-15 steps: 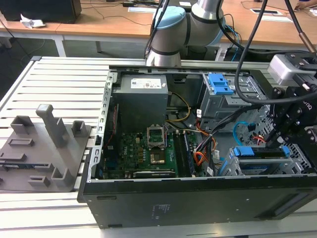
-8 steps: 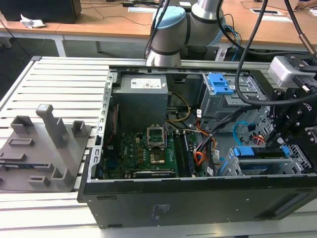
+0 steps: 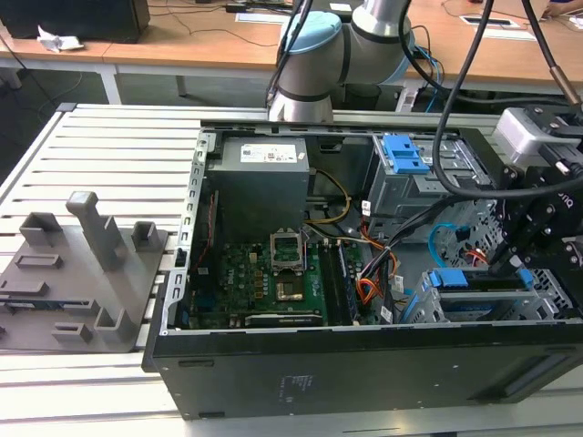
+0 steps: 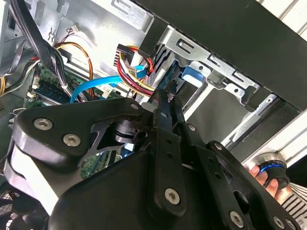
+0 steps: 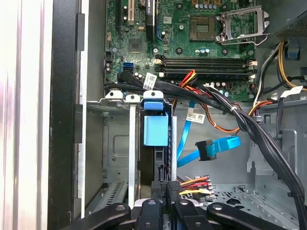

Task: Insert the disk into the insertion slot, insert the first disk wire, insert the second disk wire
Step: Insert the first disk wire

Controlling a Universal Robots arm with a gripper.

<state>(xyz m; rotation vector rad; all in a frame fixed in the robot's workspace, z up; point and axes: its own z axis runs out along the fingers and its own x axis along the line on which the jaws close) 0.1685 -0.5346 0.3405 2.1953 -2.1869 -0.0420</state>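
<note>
Jaws clamped on red-yellow-black first disk wire (image 5: 194, 184); blue-framed disk (image 5: 156, 130) sits in grey insertion slot (image 5: 115, 143).

disk (image 5: 156, 130) mostly hidden, sunk in insertion slot (image 5: 117, 148)

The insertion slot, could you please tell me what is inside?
The disk stands edge-on inside the insertion slot, its blue carrier tab showing; its flat sides are hidden by the cage walls.

The disk (image 5: 156, 129) sits in the insertion slot (image 5: 115, 143); second disk wire (image 5: 220, 143) curves beside.
</note>
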